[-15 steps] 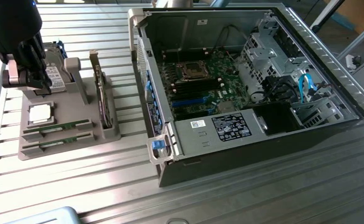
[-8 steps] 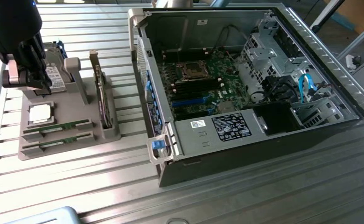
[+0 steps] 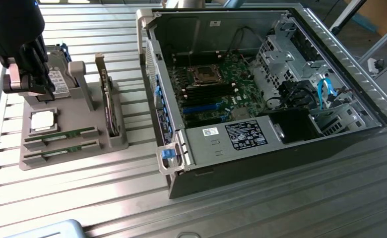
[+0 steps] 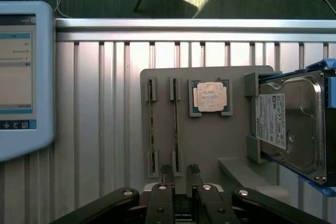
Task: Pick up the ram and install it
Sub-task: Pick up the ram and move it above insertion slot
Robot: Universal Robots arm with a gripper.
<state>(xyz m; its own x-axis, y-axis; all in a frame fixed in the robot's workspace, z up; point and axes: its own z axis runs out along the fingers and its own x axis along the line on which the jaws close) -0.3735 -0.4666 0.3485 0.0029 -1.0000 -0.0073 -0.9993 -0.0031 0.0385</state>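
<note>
Right, approach step as I'm reading it: gripper (image 4: 180, 172) is hovering above the holder (image 3: 68, 159) at the exterior view's left, jaws standing partly apart and carrying nothing. Ram (image 3: 62, 133) is sitting in the holder's near slots, two alike sticks on edge side by side, neither lifted. Going by the wrist view, the tips are lining up roughly over the end of the stick nearer the CPU (image 4: 211, 98). A grab is calling for jaws straddling that thin edge, square to its length. Crowding it: CPU just beside the sticks, drive (image 4: 289, 124) standing tall past that, card (image 3: 107, 106) standing upright on the holder's case side. Tablet (image 4: 21, 77) is lying on the table (image 3: 260, 208) near the holder, not touching it. Moving right, the case (image 3: 352, 64) is lying open with the board (image 3: 230, 64) showing. The black slots (image 3: 210, 90) beside the socket (image 3: 203, 74) are looking empty, with the case wall hemming in the way down.
</note>
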